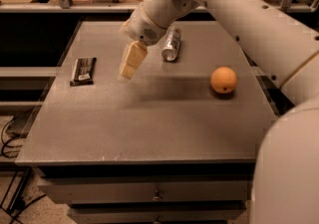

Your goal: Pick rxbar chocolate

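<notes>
The rxbar chocolate [83,70] is a flat black bar with pale label marks, lying on the left side of the grey table [149,118]. My gripper [128,71] hangs above the table, to the right of the bar and apart from it, about one bar length away. It holds nothing that I can see.
A silver can [172,44] lies on its side behind and to the right of the gripper. An orange [223,79] sits at the right. My arm [239,14] crosses the upper right. Shelves stand behind the table; drawers are below the front edge.
</notes>
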You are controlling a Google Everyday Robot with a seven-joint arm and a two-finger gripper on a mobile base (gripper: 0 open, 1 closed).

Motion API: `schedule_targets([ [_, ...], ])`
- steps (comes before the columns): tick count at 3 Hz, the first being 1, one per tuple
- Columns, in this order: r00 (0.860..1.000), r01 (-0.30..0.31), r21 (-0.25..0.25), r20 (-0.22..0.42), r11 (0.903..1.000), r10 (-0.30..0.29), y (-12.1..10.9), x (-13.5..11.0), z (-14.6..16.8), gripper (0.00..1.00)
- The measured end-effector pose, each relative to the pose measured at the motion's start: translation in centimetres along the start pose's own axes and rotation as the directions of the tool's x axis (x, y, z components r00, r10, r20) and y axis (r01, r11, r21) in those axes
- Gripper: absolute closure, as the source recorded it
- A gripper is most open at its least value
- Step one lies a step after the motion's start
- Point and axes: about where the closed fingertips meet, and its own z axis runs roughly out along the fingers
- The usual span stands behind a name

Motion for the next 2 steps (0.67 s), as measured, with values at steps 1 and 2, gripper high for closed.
schedule_targets([
  [1, 0.999, 0.009, -0.052, 0.048, 0.9986, -0.006, -1.08, -2.12, 3.60, 0.00],
  [2, 0.999, 0.009, -0.053, 0.048, 0.9986, -0.006, -1.08, -2.12, 3.61, 0.00],
])
